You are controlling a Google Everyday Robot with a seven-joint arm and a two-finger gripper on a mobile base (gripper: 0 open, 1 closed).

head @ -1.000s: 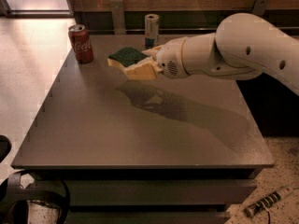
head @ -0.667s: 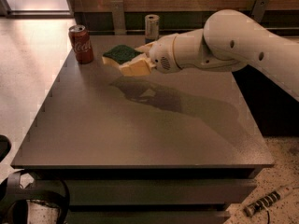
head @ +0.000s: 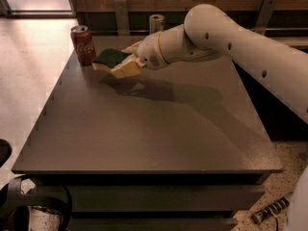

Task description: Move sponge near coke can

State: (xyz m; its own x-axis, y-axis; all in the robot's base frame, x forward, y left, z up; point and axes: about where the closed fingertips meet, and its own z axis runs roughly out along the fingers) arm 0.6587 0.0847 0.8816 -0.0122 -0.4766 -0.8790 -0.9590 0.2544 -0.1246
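the gripper (head: 131,64) hangs over the far left part of the counter (head: 144,134), at the end of a thick white arm (head: 240,42) that reaches in from the right. its jaws are clamped on the sponge (head: 111,60), pinching it at its right end, so that the pale yellow foam shows between them and the dark green scouring face looks up and a little toward the camera. the sponge sits tilted, its left end lower than the gripped end, and a dark shadow lies on the counter under it and the wrist, which suggests it is held slightly off the surface. the coke can (head: 83,44) stands upright near the far left corner of the counter, and the sponge's left end is just beside the can's base; whether the two touch cannot be told. a silver can (head: 156,22) stands upright at the back edge, behind the wrist. on the floor at the lower right lies a small ribbed dark object (head: 271,210), and dark looped cabling (head: 29,208) shows at the lower left.
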